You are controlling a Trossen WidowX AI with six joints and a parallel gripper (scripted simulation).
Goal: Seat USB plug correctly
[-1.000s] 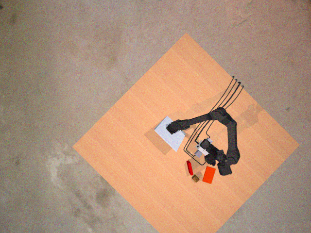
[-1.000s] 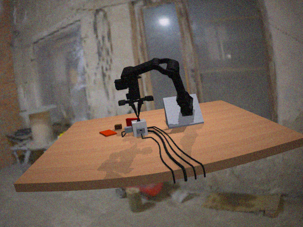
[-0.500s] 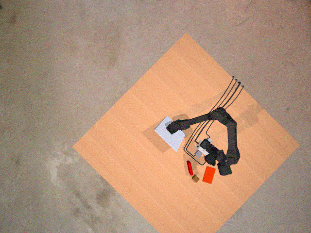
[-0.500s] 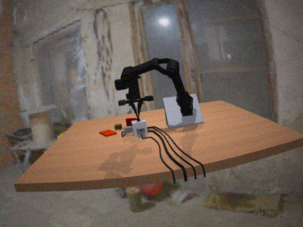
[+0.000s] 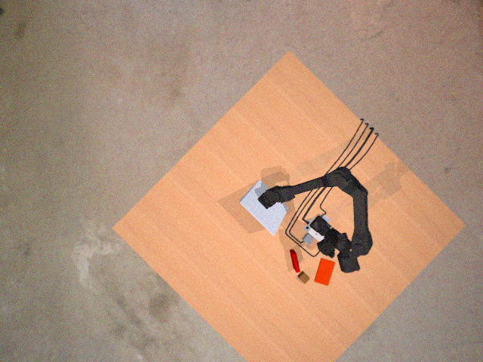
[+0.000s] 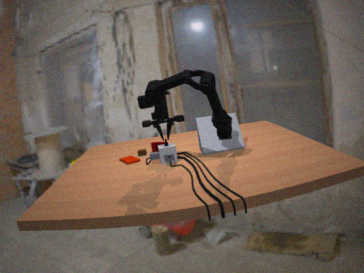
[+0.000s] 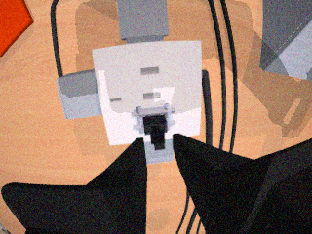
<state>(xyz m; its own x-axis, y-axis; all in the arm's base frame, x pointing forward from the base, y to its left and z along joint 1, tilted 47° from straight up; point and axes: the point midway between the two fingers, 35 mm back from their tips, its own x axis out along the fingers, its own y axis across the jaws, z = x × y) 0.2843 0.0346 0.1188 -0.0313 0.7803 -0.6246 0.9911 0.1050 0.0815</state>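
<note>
The white power cube (image 5: 315,234) (image 6: 162,153) (image 7: 122,63) stands on the table, with grey plugs on its sides. The black USB plug (image 6: 166,143) (image 7: 155,123) stands up from the cube's top, inside a pale socket frame (image 7: 141,111). Its depth and which way round it sits are too small to tell. My gripper (image 6: 165,139) (image 7: 158,142) points down at the plug. Its fingers are slightly open, one on each side of the plug's upper end, with a gap on both sides in the wrist view. In the top view the arm hides the fingertips and plug.
Black cables (image 6: 222,212) (image 7: 235,97) run from the cube over the table edge. An orange slab (image 5: 324,271) (image 6: 129,159) (image 7: 12,21), a red block (image 5: 294,261) (image 6: 155,146) and a small brown block (image 5: 303,277) (image 6: 141,152) lie nearby. A slanted pale panel (image 5: 269,219) (image 6: 205,129) stands by the arm's base.
</note>
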